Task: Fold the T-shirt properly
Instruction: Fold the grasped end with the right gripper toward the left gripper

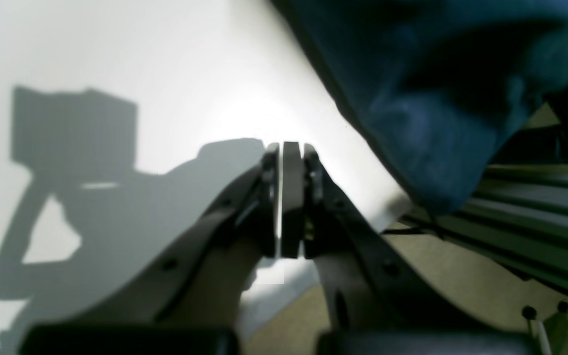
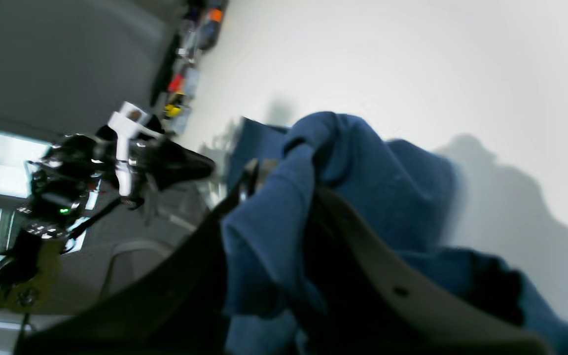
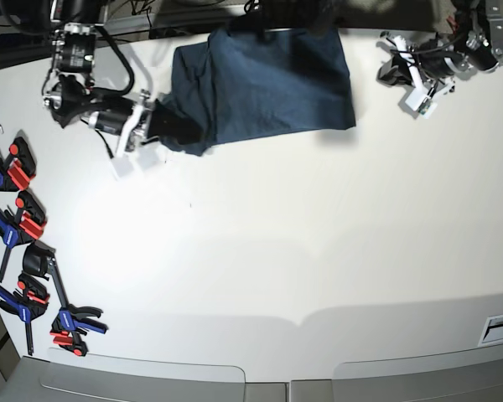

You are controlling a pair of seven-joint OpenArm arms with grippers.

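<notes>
The right gripper [image 2: 284, 182] is clamped on a bunched fold of the T-shirt [image 3: 268, 84]: in its wrist view the dark blue cloth wells up between the two fingers [image 2: 412, 291] and spills over both of them, so the jaws stand only as far apart as the wad of fabric lets them. In the base view that gripper [image 3: 155, 121] sits at the shirt's lower corner on the view's left, with the cloth gathered into a dark rumple right at its tip.

The left gripper [image 1: 291, 197] is closed with nothing in it. Its wrist view shows the pads pressed together, only a hairline of light between them, above bare white table [image 1: 165, 74]. It touches no cloth; the shirt's edge [image 1: 437, 123] hangs over the table's rim just beside it. In the base view this gripper [image 3: 402, 71] hovers near the far corner on the view's right, a little apart from the shirt.

The T-shirt lies at the far edge of the table [image 3: 260, 251], spread as a roughly rectangular shape, flat but for the pinched corner.

Along the table's edge on the view's left lies a row of blue and red clamps [image 3: 21, 218].
</notes>
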